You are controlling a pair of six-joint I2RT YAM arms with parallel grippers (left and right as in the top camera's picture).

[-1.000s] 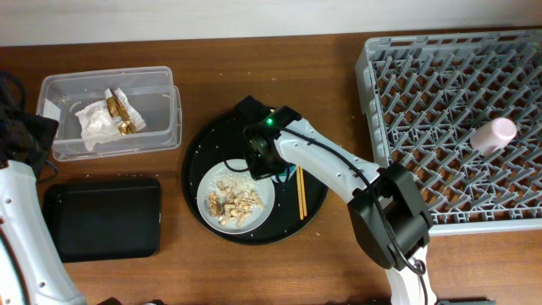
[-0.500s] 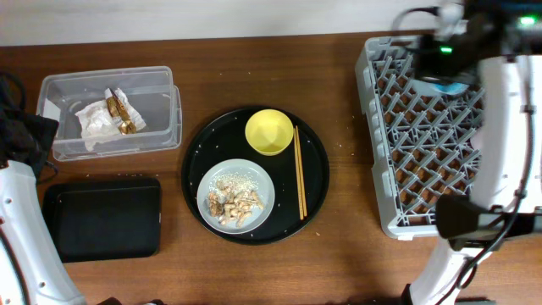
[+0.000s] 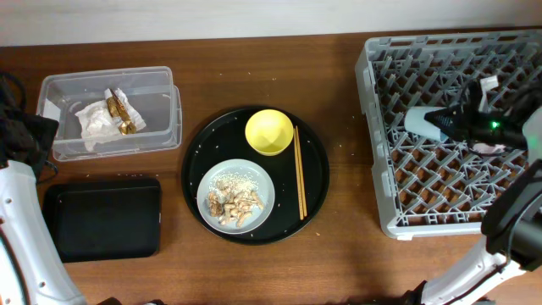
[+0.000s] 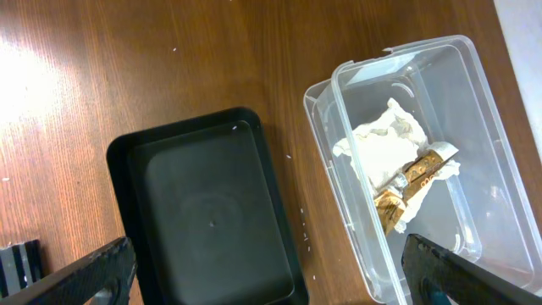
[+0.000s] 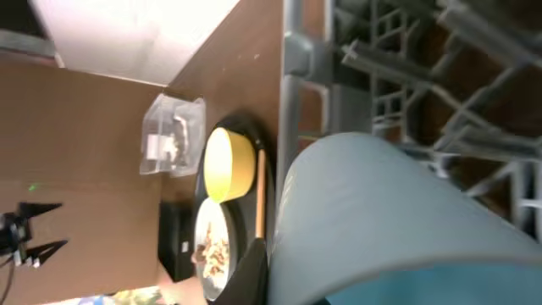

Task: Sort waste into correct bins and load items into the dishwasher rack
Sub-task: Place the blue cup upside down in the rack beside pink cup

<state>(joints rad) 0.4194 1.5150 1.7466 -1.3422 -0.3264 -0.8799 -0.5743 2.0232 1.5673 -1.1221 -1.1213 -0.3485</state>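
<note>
Lower the small light-blue cup [image 3: 420, 122] squarely between the pegs on the left side of the dishwasher rack [image 3: 373, 169] before you let go. It lies sideways, clamped in your right gripper [image 3: 445, 124], with that arm reaching left across the rack. Your left gripper [image 4: 271, 284] hangs spread wide above the shallow black tray [image 4: 212, 212].

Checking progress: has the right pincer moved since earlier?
Yes: the right pincer crossed from over the round tray to over the rack, holding the blue cup.
</note>
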